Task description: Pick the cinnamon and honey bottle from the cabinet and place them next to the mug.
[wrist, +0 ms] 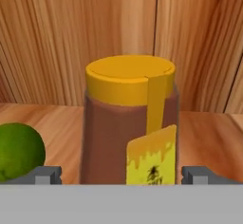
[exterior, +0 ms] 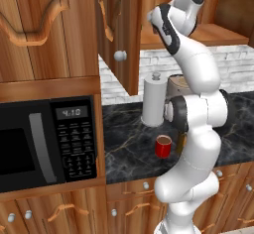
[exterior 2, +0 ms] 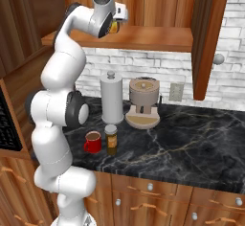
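The honey bottle (wrist: 128, 123), amber with a yellow cap and yellow label, stands upright on the cabinet shelf (exterior 2: 153, 38), close in front of the hand. My gripper (wrist: 122, 174) is open, one fingertip (wrist: 46, 174) to each side of the bottle's lower body with a gap on both sides. In the right base view the hand (exterior 2: 117, 21) is raised to the shelf, and a bit of the honey bottle (exterior 2: 114, 28) shows beside it. On the counter below, the cinnamon (exterior 2: 111, 139) stands upright right beside the red mug (exterior 2: 93, 142). The mug (exterior: 163, 146) shows again in the left base view, where the arm partly hides the cinnamon (exterior: 179, 144).
A green lime (wrist: 19, 152) lies on the shelf left of the bottle. A paper-towel roll (exterior 2: 111, 98) and a coffee machine (exterior 2: 143, 103) stand behind the mug. Open cabinet doors (exterior 2: 206, 38) hang at the sides. A microwave (exterior: 47, 141) sits at left.
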Tool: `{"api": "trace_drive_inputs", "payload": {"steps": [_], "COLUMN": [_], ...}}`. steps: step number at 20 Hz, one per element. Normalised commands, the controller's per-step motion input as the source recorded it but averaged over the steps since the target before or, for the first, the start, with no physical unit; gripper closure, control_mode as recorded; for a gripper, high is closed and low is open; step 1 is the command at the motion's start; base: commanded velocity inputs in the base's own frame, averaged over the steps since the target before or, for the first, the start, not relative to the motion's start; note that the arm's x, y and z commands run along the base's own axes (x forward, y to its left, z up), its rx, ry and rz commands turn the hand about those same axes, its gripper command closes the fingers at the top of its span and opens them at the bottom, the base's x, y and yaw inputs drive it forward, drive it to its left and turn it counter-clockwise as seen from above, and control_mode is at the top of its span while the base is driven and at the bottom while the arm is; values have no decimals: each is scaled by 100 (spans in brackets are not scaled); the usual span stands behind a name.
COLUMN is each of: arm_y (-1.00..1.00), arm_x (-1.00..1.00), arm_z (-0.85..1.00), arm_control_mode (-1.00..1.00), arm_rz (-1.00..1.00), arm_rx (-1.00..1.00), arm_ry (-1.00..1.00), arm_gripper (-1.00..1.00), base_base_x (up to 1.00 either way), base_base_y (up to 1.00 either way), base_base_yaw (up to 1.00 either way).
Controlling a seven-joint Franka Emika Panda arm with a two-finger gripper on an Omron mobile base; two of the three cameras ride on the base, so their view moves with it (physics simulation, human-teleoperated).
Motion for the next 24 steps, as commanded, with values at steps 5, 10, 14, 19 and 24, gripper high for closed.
{"api": "trace_drive_inputs", "payload": {"steps": [5, 10, 14, 19, 24], "arm_y": [0, -13, -21, -3, 1], "arm_x": [15, 6, 14, 17, 16], "arm_z": [43, 5, -5, -1, -23], "arm_control_mode": [-100, -100, -100, -100, -100], "arm_rz": [0, 0, 0, 0, 0], "arm_rx": [0, 0, 0, 0, 0], "arm_ry": [7, 1, 1, 0, 0], "arm_gripper": [-100, -100, -100, -100, -100], "base_base_x": [0, 0, 0, 0, 0], "base_base_y": [0, 0, 0, 0, 0], "base_base_yaw": [0, 0, 0, 0, 0]}}
